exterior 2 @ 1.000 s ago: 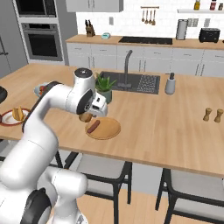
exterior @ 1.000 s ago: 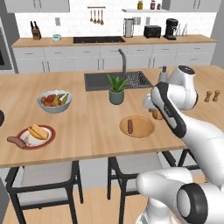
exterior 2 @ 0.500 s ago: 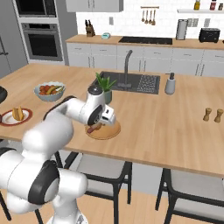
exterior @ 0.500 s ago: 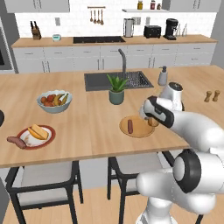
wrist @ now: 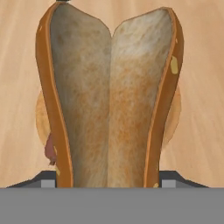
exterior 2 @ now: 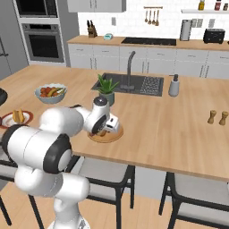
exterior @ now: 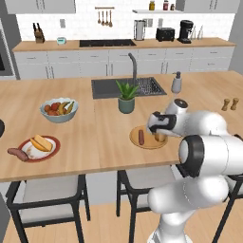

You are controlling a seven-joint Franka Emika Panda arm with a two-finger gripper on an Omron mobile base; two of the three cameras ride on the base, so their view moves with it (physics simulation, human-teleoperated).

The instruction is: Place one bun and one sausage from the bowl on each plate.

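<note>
Now fingers (exterior: 160,136) clamped on split, toasty-crumbed bun (wrist: 109,96) over flat wooden plate (exterior: 148,142) w/ sausage (exterior: 141,136).

**Other things around the kitchen**

A small green plant in a pot (exterior: 126,98) stands by the sink (exterior: 128,87), which has a tall tap (exterior: 133,66). A pale fruit bowl (exterior: 59,109) sits on the wooden counter (exterior: 109,133). A soap bottle (exterior: 176,83) stands near the sink. Two little shakers (exterior: 230,104) stand close together. At the back are a toaster (exterior: 165,33), a coffee maker (exterior: 185,31) and a knife block (exterior: 37,32). Dark stools (exterior: 47,199) wait below.
</note>
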